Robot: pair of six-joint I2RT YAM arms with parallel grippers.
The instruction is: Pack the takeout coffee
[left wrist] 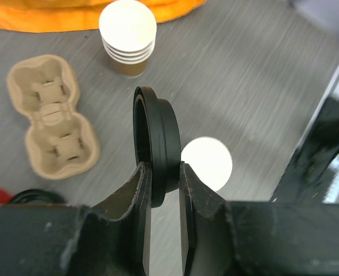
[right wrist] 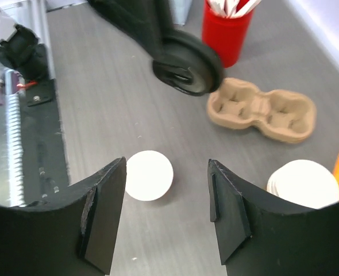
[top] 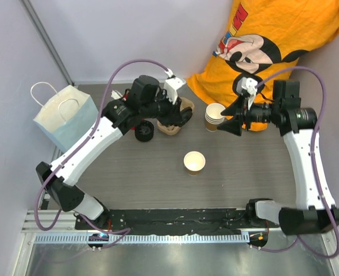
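Note:
The open kraft paper cup [top: 194,162], white inside, stands alone mid-table. It also shows in the left wrist view [left wrist: 207,163] and the right wrist view [right wrist: 149,175]. My left gripper [top: 183,118] is shut on a black plastic lid [left wrist: 156,144], held on edge above the table, behind and left of the cup. In the right wrist view the lid [right wrist: 188,68] hangs in the left arm's fingers. My right gripper [top: 231,124] is open and empty, in the air to the right of and behind the cup; its fingers [right wrist: 103,213] frame the cup from above.
A stack of kraft cups [top: 215,117] stands by the right gripper. The brown pulp carrier tray [left wrist: 51,118] lies under the left gripper. A stack of black lids [top: 144,130], a red cup of white sticks [right wrist: 227,26] and a pale blue paper bag [top: 66,115] are on the left.

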